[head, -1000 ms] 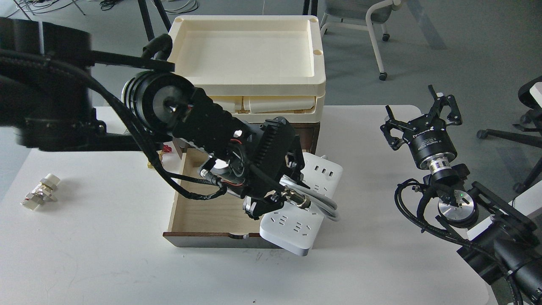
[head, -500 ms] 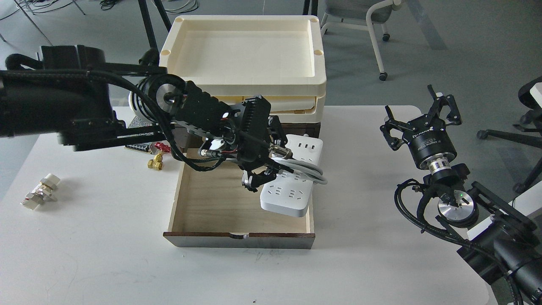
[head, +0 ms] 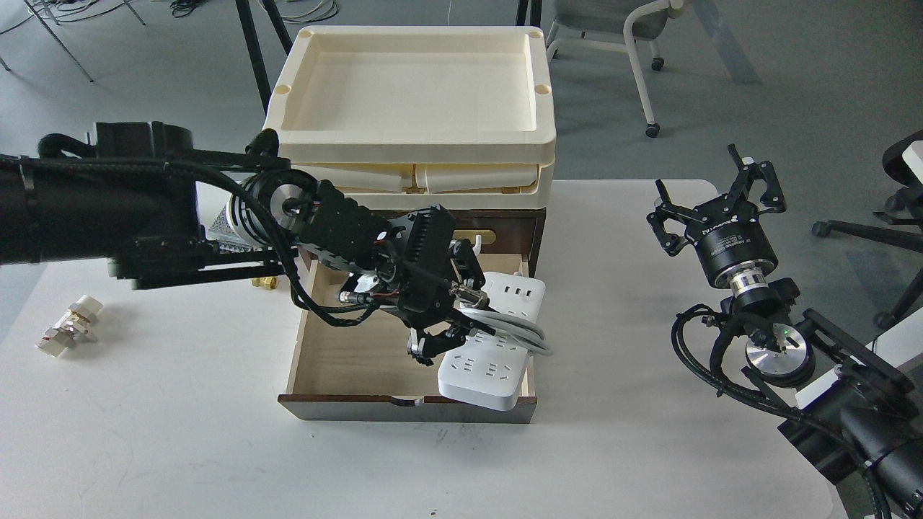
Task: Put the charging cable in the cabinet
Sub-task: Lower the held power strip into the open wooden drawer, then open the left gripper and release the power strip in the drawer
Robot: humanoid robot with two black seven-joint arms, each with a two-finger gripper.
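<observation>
The charging cable (head: 490,360) is a long white power strip with a grey-white cord coiled around its middle. My left gripper (head: 451,321) is shut on it at the coiled middle and holds it over the right side of the open drawer (head: 346,353). The strip lies lengthways along the drawer's right wall, its near end at the front rim. The cabinet (head: 505,223) is dark brown with a pale wood drawer pulled out toward me. My right gripper (head: 714,194) is open and empty, well to the right above the table.
Stacked cream plastic trays (head: 418,94) sit on top of the cabinet. A small white-and-silver block (head: 68,324) lies at the table's left. A silver perforated box (head: 223,223) and a brass fitting (head: 263,281) show behind my left arm. Chairs stand beyond the table.
My left arm has drawn back to the left and lowered, bringing the power strip from over the drawer's right rim into line above the drawer's right side. The right arm has not moved.
</observation>
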